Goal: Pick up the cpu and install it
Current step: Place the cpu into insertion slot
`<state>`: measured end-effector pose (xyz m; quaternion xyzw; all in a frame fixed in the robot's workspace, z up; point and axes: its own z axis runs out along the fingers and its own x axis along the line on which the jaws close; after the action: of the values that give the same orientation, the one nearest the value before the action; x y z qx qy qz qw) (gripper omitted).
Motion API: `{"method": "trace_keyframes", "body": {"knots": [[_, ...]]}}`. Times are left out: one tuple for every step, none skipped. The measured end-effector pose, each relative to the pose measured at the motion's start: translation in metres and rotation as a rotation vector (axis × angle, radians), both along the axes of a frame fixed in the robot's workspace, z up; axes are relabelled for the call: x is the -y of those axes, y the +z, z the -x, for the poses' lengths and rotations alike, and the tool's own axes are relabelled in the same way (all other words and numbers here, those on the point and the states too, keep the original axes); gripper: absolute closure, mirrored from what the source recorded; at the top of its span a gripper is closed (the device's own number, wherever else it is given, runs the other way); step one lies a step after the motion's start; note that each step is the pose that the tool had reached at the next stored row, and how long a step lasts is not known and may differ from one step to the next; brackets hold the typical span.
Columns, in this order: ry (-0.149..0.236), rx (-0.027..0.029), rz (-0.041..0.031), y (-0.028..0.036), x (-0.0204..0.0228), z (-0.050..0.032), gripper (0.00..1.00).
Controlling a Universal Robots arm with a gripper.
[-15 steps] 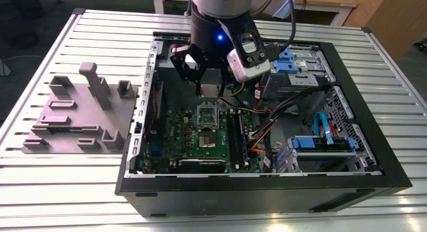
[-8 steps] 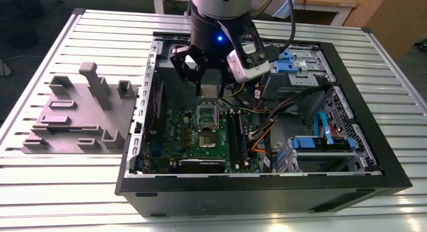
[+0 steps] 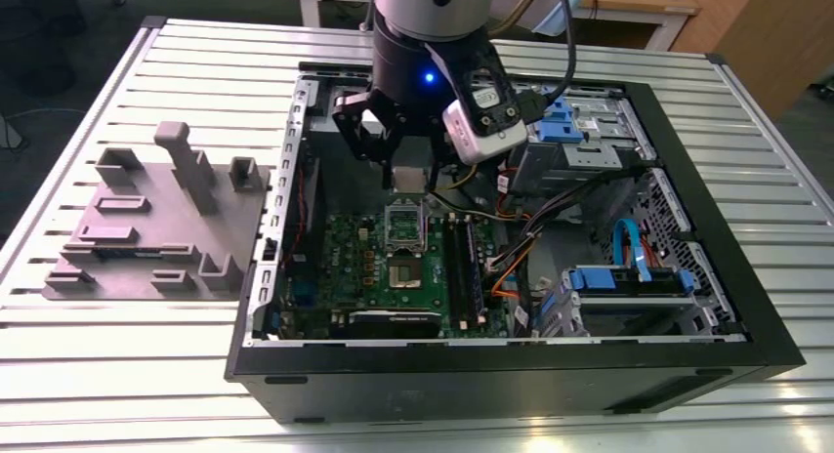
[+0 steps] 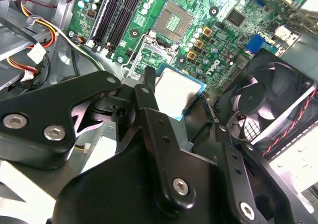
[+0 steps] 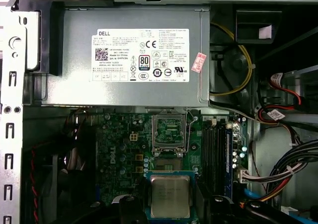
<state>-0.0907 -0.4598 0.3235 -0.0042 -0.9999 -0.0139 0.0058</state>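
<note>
White printed label [image 5: 139,55], barcode and certification marks, on grey power-supply box [image 5: 69,87]. Red sticker [image 5: 198,62] at label edge. White lettering on motherboard [image 5: 113,157].

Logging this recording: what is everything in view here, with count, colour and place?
table: one, silver slats, under everything.
case: one, black, open, on the table.
fixture block: one, grey, on the table, exterior view's left of the case.
motherboard: one, green, flat inside the case.
power supply: one, grey with white label, inside the case.
fan: one, black, inside the case.
drive brackets: two, blue, case's side at the exterior view's right.
cpu: one, silver-grey, held over the motherboard.
gripper: one, black, shut on the cpu.
</note>
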Motion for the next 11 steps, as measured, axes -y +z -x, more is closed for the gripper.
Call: {"method": "trace_keyframes", "body": {"knots": [[0.000,0.0001,-0.0002,-0.0001,0.0000,0.0000,0.53],[0.000,0.0001,-0.0001,-0.0001,0.0000,0.0000,0.53],[0.000,0.0001,-0.0001,-0.0001,0.0000,0.0000,0.53],[0.000,0.0001,-0.0002,-0.0006,0.0000,0.0000,0.53],[0.000,0.0001,0.0000,-0.0007,0.0000,0.0002,0.53],[0.000,0.0001,-0.0001,-0.0008,0.0000,0.0002,0.53],[0.000,0.0001,-0.0001,-0.0009,0.0000,0.0002,0.53],[0.000,0.0002,-0.0003,-0.0012,0.0000,0.0002,0.53],[0.000,0.0002,-0.0002,-0.0014,0.0000,0.0002,0.53],[0.000,0.0001,0.0000,-0.0015,0.0000,0.0002,0.53],[0.000,0.0001,-0.0001,-0.0018,0.0000,0.0002,0.53]]}}
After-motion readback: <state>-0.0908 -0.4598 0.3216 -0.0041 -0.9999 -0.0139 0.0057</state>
